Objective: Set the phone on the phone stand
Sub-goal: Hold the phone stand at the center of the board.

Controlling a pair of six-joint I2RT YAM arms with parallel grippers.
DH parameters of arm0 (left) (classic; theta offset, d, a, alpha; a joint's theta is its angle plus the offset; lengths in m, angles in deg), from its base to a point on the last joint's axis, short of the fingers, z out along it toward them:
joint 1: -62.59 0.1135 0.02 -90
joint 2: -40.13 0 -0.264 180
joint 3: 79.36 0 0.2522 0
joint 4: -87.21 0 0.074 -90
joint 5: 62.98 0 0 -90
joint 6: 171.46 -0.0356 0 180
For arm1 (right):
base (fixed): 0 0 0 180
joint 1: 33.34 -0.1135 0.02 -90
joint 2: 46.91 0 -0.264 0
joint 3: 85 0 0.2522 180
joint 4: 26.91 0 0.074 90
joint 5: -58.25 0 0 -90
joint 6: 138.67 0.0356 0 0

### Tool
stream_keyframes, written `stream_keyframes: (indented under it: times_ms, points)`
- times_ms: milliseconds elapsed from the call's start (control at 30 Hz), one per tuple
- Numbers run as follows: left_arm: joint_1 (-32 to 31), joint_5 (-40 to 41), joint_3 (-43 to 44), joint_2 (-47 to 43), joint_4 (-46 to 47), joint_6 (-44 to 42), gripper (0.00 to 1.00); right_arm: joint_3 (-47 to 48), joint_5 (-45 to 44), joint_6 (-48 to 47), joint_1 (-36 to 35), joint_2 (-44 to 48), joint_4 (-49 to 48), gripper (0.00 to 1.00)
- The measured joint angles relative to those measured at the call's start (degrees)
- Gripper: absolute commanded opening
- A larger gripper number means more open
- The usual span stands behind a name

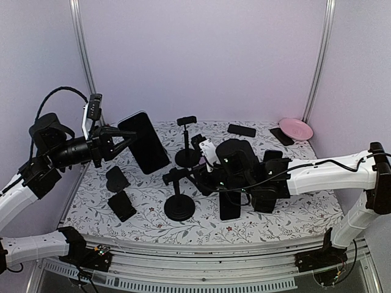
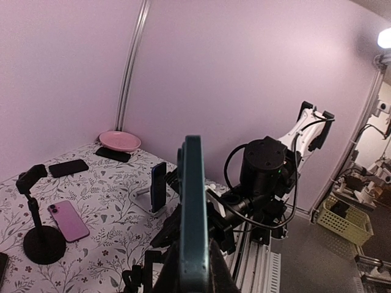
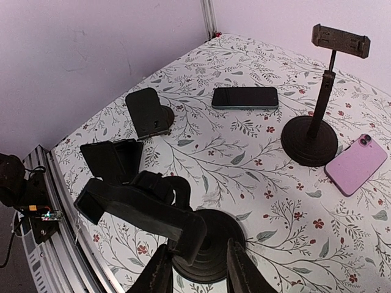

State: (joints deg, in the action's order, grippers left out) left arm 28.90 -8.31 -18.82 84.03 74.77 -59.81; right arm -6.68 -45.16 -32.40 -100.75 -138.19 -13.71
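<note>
Two grippers busy: left gripper (image 1: 125,141) clenched on the large dark teal-edged phone (image 1: 146,143), held aloft at table's left, right gripper (image 3: 200,249) straddling the black round-based phone stand (image 1: 179,206), grip unclear; mid-carry, next seat phone into its cradle.
</note>
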Motion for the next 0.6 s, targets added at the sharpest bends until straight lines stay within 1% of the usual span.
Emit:
stream_keyframes:
  times_ms: [200,433,600]
  points:
    - [-0.11,0.0,0.0,0.28,0.0,-0.02,0.0,1.66,-0.42,0.26,-0.2,-0.61,-0.35,0.27]
    - [-0.2,0.02,0.0,0.5,-0.04,-0.44,0.0,2.03,-1.16,0.57,-0.55,-1.57,-0.09,0.2]
    - [-0.37,-0.02,0.22,1.57,-0.09,-0.46,0.0,2.38,-1.25,0.68,-0.83,-1.6,0.15,0.2]
